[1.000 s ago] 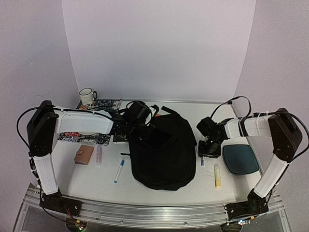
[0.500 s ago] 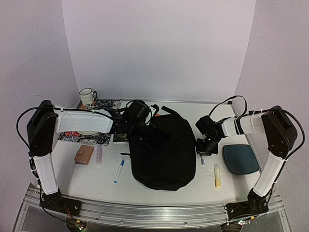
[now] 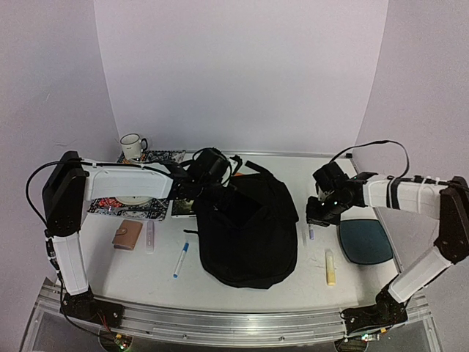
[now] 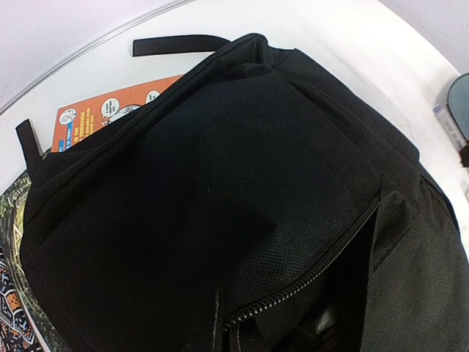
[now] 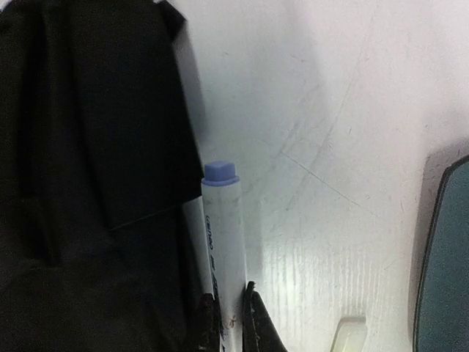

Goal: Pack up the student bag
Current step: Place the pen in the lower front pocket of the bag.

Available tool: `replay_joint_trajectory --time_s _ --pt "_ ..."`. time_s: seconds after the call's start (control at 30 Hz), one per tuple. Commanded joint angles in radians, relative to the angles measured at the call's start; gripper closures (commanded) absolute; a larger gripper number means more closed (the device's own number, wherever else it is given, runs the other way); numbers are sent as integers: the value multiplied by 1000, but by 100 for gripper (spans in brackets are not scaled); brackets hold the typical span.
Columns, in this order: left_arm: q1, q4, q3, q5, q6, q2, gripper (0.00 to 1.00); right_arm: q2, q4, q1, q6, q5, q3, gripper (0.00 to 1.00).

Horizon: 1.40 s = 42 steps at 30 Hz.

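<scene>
Bag (image 3: 248, 238) lies flat mid-counter (image 3: 146, 282), zip partly open, with an orange booklet (image 4: 110, 110) poking out from under its far edge. Left end effector (image 3: 196, 193) is closed, pressed in at the bag's top-left corner. Its fingers don't show in the wrist view, so can't tell whether it's pinching fabric. Right end effector (image 5: 227, 308) has its jaws narrow, clamped on a white marker (image 5: 223, 242) with a blue cap, held just beside the bag's right edge. Teal pad (image 3: 364, 240) sits right of that and a yellow stick (image 3: 330, 267) is nearer the front. Left of the bag: blue pen (image 3: 180, 259), brown wallet (image 3: 127, 235), mug (image 3: 133, 146) at the back corner.
</scene>
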Motion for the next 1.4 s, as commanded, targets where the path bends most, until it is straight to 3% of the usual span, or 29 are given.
replay_joint_trajectory --time_s 0.0,0.3,0.53,0.8,1.03,1.37 --pt "12 27 79 10 -25 4 100 -116 -36 7 42 -121 -12 100" --pt "12 24 98 53 -64 13 100 -150 196 95 189 -341 -40 100" --pt "12 22 101 87 -89 6 100 -12 380 198 278 -441 33 100" --pt "12 19 90 99 -107 -4 100 145 570 216 390 -507 77 100" --pt "12 20 74 120 -127 -3 100 231 620 216 489 -403 121 100" --pt "12 19 46 166 -165 0 100 289 742 216 726 -127 119 100"
